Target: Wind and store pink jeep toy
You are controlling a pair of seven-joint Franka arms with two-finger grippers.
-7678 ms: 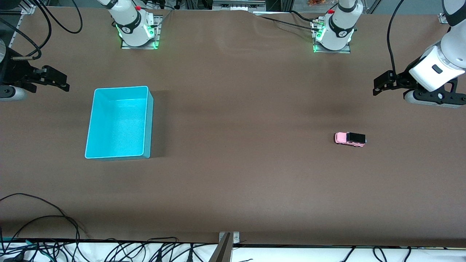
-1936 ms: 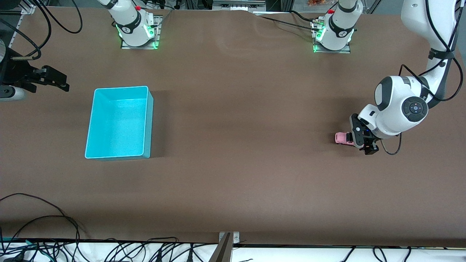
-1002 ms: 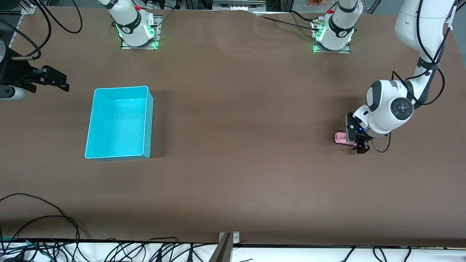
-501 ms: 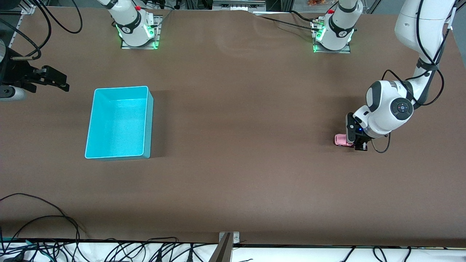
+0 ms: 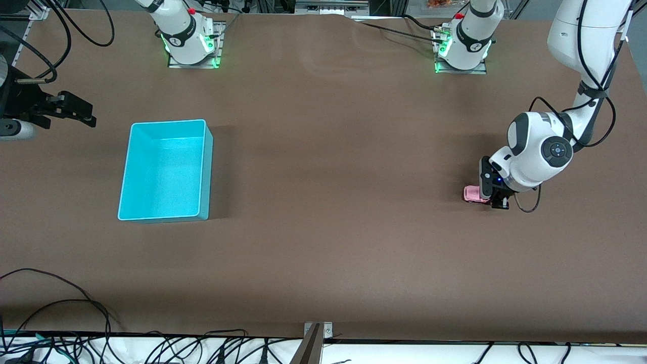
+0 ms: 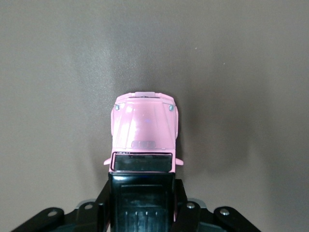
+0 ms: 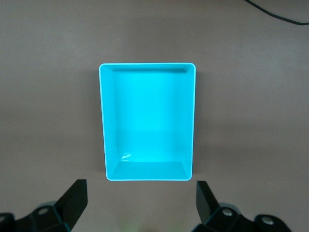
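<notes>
The pink jeep toy rests on the brown table toward the left arm's end. In the left wrist view its pink hood points away from the camera and its black roof fills the space between the fingers. My left gripper is down at table level, shut on the jeep's black rear half. My right gripper hovers open at the right arm's end of the table. Its dark fingertips frame the turquoise bin from above, with nothing between them.
The turquoise bin sits open on the table toward the right arm's end. Both arm bases stand along the edge farthest from the front camera. Cables trail along the edge nearest it.
The left gripper has come down from open high above the table to shut on the jeep's rear, and the jeep has shifted very slightly. The right arm has not moved.
</notes>
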